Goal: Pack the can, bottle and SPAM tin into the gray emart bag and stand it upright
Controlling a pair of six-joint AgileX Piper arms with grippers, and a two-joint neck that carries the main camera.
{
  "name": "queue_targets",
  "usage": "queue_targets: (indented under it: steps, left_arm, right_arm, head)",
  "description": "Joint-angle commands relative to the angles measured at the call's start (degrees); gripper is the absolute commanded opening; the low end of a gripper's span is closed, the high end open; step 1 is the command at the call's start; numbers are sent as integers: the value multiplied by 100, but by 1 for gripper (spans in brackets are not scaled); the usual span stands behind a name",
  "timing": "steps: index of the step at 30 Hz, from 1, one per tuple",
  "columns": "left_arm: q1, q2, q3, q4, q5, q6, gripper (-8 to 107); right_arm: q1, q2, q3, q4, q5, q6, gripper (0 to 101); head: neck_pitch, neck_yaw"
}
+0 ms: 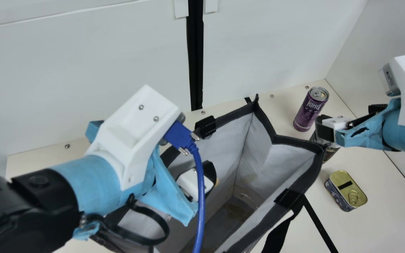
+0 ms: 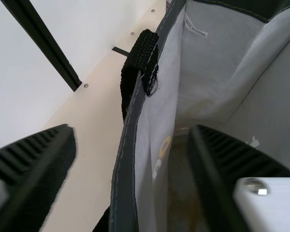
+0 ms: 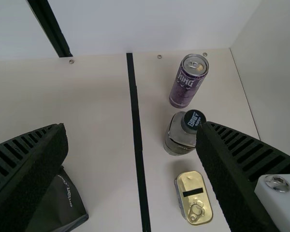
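Your gray emart bag (image 1: 283, 139) sits at the lower middle of the main frame, mouth open upward. To its right, the can (image 1: 310, 109) stands at upper right and the SPAM tin (image 1: 346, 191) lies at lower right. Your main view mostly hides the bottle (image 3: 176, 137) behind the right end effector (image 1: 334, 128); the right wrist view shows it between can and tin, dark cap up. That end effector's fingers are wide apart, gripping nothing. Your left end effector (image 1: 193, 182) is over the bag, fingers spread astride the rim; you can't tell from the left wrist view whether they touch it. Watch the side wall (image 1: 399, 31) beside the table's (image 1: 389, 211) right edge. In the right wrist view, you have cream surface and a black strip (image 3: 137, 130) between bag and goods.
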Motion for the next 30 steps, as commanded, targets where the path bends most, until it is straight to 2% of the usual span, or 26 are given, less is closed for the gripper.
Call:
queue_targets:
  steps: [1, 9, 17, 30]
  left_arm:
    - [4, 26, 6, 5, 1, 0, 43]
    - [0, 67, 79, 45, 1, -88, -8]
    - [1, -56, 161, 258, 1, -384, -8]
    - [-101, -405, 327, 1641, 1, -1178, -8]
  right_arm:
    - [0, 0, 0, 0, 0, 0, 95]
    - [0, 0, 0, 0, 0, 0, 95]
    - [0, 0, 0, 0, 0, 0, 95]
    - [0, 0, 0, 0, 0, 0, 95]
  head:
    - [-130, -14]
    - [-130, -14]
    - [-130, -14]
    - [-130, -14]
